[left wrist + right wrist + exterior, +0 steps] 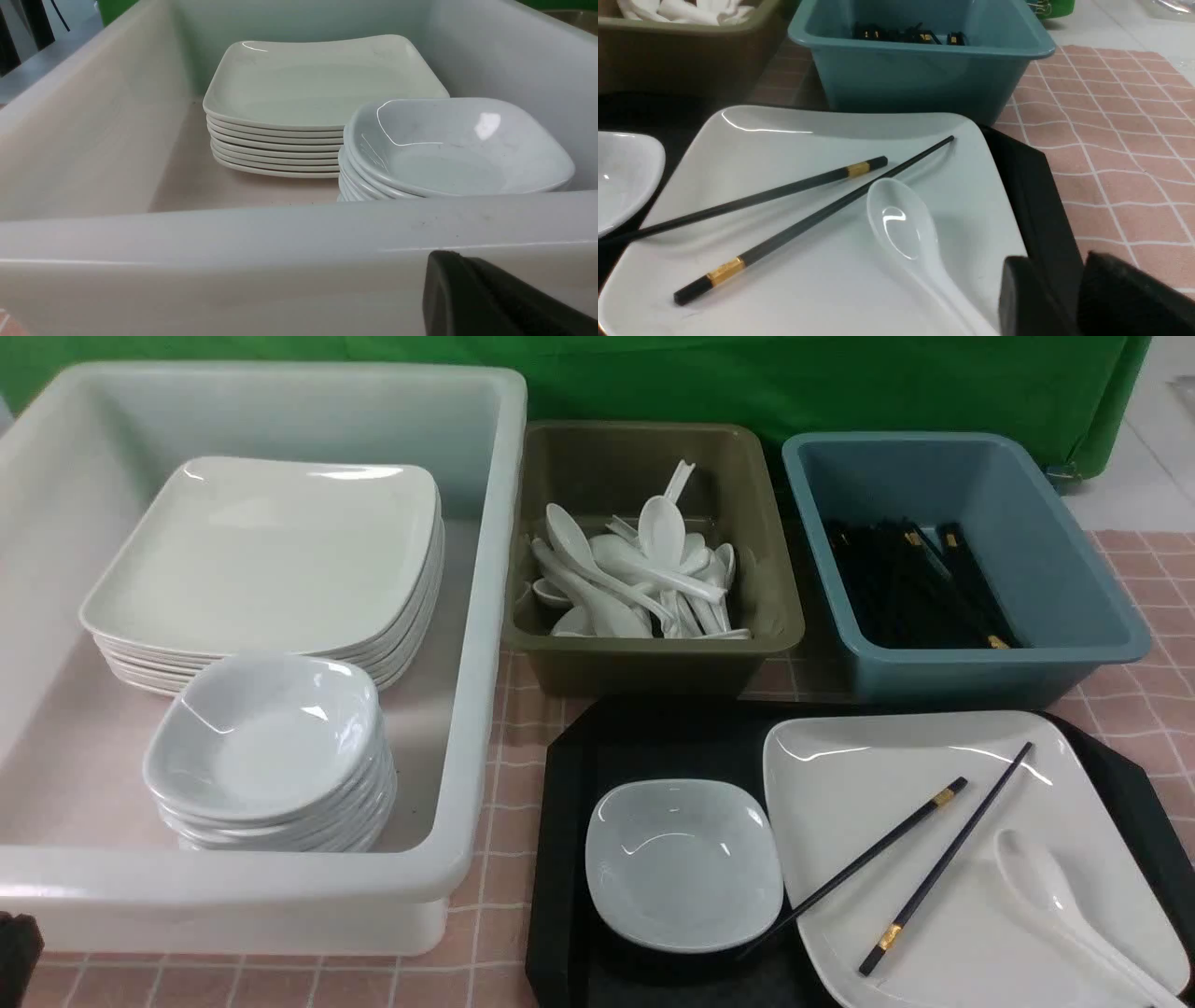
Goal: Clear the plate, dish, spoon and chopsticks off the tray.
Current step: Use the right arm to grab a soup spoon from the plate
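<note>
On the black tray (560,859) the small dish (681,863) sits to the left of the large plate (840,784). The two chopsticks (943,863) lie side by side on the plate, one tip reaching over the dish's edge. The spoon (1055,896) lies on the plate's right side. In the right wrist view my right gripper (1052,263) is open and empty, low by the tray's rim (1041,196) beside the spoon (906,228), chopsticks (813,218) and plate (962,210). My left gripper (448,256) is shut and empty in front of the white bin's near wall.
The big white bin (233,887) at the left holds a stack of plates (271,551) and a stack of dishes (261,737). Behind the tray stand an olive bin (653,663) with several spoons and a blue bin (980,667) with chopsticks. A pink checked cloth (504,784) covers the table.
</note>
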Robot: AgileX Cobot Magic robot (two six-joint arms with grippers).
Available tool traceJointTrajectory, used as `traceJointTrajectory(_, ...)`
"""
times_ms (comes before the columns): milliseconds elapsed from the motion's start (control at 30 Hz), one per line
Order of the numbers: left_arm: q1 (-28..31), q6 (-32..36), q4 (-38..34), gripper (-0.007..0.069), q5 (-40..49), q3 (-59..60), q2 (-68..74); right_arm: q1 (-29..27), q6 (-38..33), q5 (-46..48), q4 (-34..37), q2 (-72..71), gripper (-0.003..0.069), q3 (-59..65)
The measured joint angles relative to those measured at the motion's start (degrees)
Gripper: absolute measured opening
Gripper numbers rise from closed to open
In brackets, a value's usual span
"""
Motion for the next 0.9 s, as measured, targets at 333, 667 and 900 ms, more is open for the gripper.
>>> traceJointTrajectory(333,0.00,0.00,0.00,0.0005,0.00,0.00,0.00,0.00,0.00,0.00,0.00,0.00,0.0241,0.00)
traceJointTrajectory(667,0.00,0.01,-0.84,0.0005,-3.28,0.00,0.00,0.00,0.00,0.00,0.00,0.00,0.0241,0.00)
traceJointTrajectory(900,0.00,-6.57,-18.27,0.0005,-22.26,0.00,0.00,0.00,0.00,0.00,0.00,0.00,0.0241,0.00)
